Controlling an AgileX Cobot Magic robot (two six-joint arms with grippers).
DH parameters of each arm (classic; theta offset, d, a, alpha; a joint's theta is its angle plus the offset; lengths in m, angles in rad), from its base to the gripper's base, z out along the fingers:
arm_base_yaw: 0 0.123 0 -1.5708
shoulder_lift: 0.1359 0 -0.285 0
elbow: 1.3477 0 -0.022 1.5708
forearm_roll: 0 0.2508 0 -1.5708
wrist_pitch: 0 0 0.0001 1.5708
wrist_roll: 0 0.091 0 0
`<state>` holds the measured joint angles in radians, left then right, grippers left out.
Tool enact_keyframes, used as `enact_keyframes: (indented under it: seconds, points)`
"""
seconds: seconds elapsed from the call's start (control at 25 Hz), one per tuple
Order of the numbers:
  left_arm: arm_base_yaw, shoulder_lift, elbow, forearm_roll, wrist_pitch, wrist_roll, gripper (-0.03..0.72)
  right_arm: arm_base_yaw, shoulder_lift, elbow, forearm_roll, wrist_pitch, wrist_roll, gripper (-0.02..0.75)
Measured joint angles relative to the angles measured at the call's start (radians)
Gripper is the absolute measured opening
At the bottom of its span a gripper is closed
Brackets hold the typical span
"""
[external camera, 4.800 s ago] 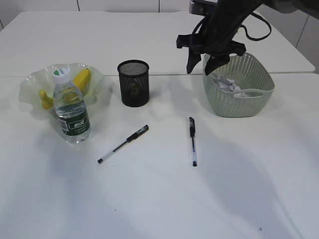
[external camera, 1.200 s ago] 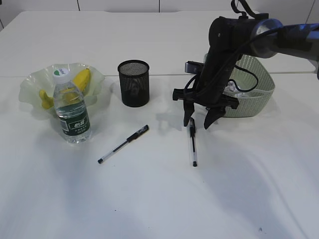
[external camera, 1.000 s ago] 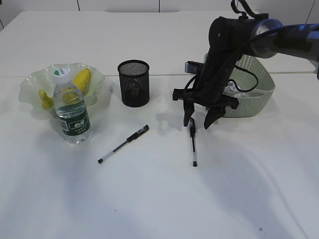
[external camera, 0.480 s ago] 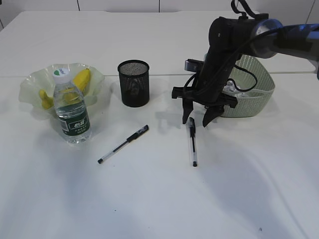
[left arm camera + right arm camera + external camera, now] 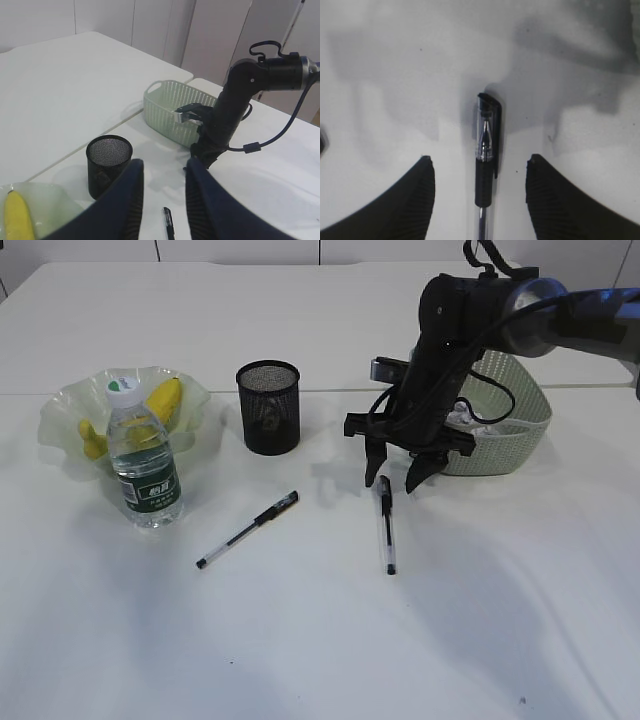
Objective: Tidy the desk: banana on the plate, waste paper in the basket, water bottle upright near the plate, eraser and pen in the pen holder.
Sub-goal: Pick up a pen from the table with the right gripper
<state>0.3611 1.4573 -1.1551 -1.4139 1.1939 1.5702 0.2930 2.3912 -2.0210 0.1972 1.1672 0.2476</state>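
Note:
My right gripper [image 5: 393, 483] hangs open just above the table, its fingers either side of the cap end of a black-capped pen [image 5: 386, 525]. In the right wrist view that pen [image 5: 486, 150] lies between the open fingers [image 5: 420, 195], untouched. A second pen [image 5: 247, 529] lies further left. The banana [image 5: 165, 400] rests in the pale green plate [image 5: 60, 405], with the water bottle [image 5: 143, 455] upright in front of it. Crumpled paper [image 5: 465, 415] sits in the green basket [image 5: 510, 425]. The black mesh pen holder [image 5: 268, 407] stands mid-table; the eraser is not plainly visible. My left gripper [image 5: 163, 165] is open and holds nothing.
The right arm's dark body and cables lean over the basket's near-left corner. A table seam runs across behind the pen holder. The left wrist view looks from above the plate [image 5: 55, 215] towards the holder [image 5: 108, 162] and basket [image 5: 170, 112].
The right gripper came from above the basket down to the right-hand pen, and then edged slightly left and back. Both pens lie where they were.

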Motion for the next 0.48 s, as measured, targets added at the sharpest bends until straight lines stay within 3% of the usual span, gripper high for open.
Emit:
enact_keyframes:
  seconds: [0.48]
  points:
    - [0.0,0.0,0.0,0.0,0.0,0.0,0.192,0.0,0.004,0.0,0.002,-0.012,0.004,0.427]
